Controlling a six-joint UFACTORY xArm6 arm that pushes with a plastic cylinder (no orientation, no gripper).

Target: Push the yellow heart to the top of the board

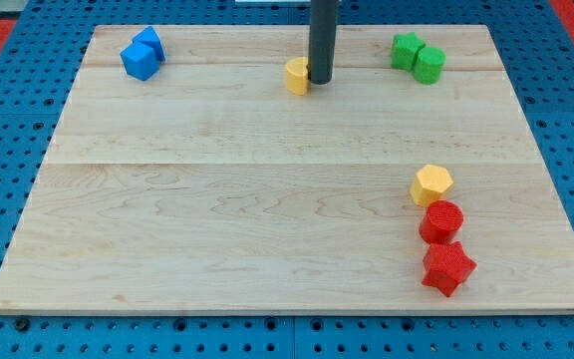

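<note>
The yellow heart (296, 76) lies near the view's top of the wooden board (217, 199), about midway across. The dark rod comes down from the top edge, and my tip (320, 81) rests right beside the heart on its right, touching it or nearly so. The rod hides part of the heart's right side.
Two blue blocks (142, 54) sit at the top left. Two green blocks (417, 56) sit at the top right. A yellow hexagon (431, 184), a red round block (440, 220) and a red star (447, 267) stand in a column at the right.
</note>
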